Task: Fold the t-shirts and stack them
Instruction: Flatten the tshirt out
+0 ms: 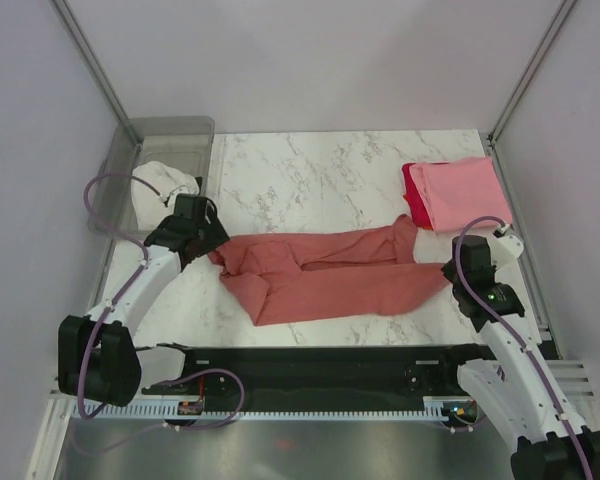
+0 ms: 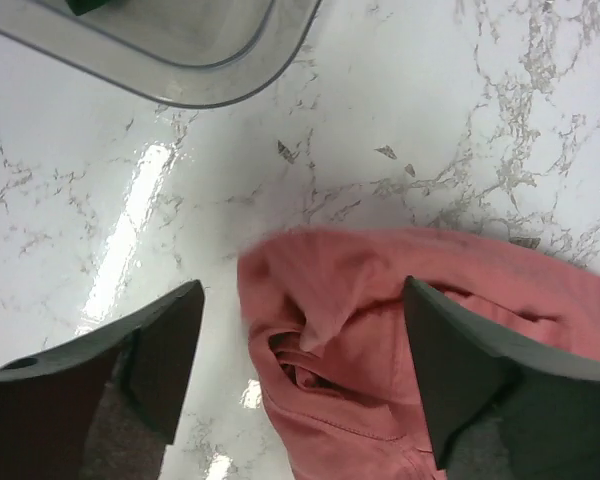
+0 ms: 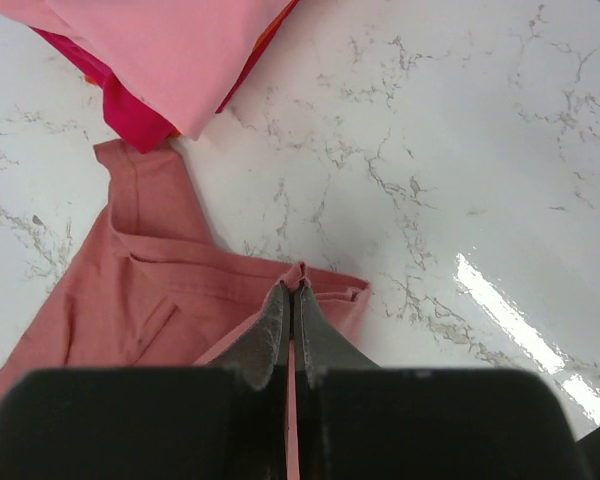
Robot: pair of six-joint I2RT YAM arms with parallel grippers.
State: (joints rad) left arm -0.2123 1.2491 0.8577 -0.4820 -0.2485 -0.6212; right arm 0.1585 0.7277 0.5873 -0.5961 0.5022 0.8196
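Note:
A dusty salmon-red t-shirt [image 1: 330,280] lies crumpled and stretched across the middle of the marble table. My left gripper [image 1: 208,245] is at the shirt's left end. In the left wrist view it [image 2: 300,350] is open, with the bunched cloth [image 2: 370,300] lying loose between the dark fingers [image 2: 165,350]. My right gripper [image 1: 450,272] is at the shirt's right end. In the right wrist view it [image 3: 295,295] is shut on a pinch of the shirt's edge [image 3: 130,300]. A folded light pink t-shirt [image 1: 465,190] rests on a bright red t-shirt [image 1: 412,195] at the back right.
A clear plastic bin [image 1: 170,130] stands at the back left with a white cloth [image 1: 165,180] lying inside it; its corner [image 2: 210,70] shows in the left wrist view. Metal frame posts rise at the table's back corners. The pink-on-red stack [image 3: 170,50] lies just beyond my right gripper.

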